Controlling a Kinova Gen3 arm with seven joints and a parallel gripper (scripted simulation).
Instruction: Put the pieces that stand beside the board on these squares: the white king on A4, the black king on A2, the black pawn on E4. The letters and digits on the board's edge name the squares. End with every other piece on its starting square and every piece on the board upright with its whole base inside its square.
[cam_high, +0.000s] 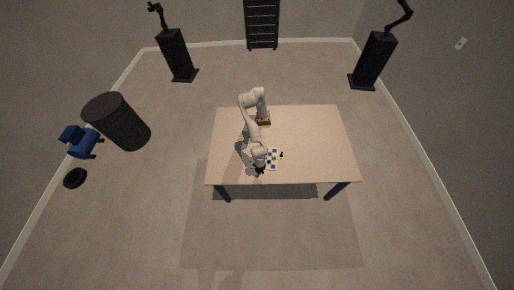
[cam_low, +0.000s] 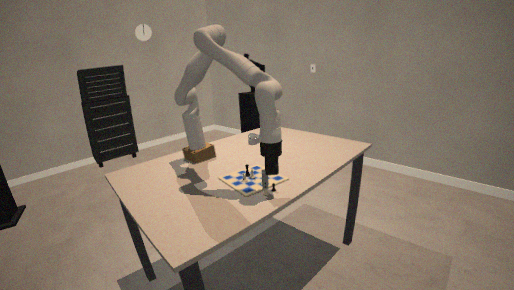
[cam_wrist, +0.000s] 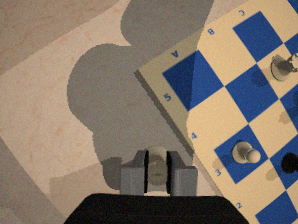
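Observation:
My gripper (cam_wrist: 157, 165) (cam_low: 264, 180) (cam_high: 259, 170) is shut on the white king (cam_wrist: 156, 171), a pale piece low over the table just off the board's corner near the A label. The blue and cream board (cam_wrist: 193, 76) (cam_low: 230, 176) (cam_high: 273, 165) lies to the right of the fingers in the wrist view. A tall black piece (cam_low: 247, 170), seemingly the black king, stands at the board's far side. A small black pawn (cam_low: 273, 187) stands beside the board's near edge. Two white pieces (cam_wrist: 285, 64) (cam_wrist: 246, 153) and one dark piece (cam_wrist: 290, 161) stand on board squares.
The board sits near one long edge of the tan table (cam_high: 310, 135) (cam_low: 165, 210). The arm's base stands on a brown block (cam_low: 198, 152) (cam_high: 263, 119) at the opposite edge. Black pedestals, a shelf unit and a dark barrel stand on the floor around the table.

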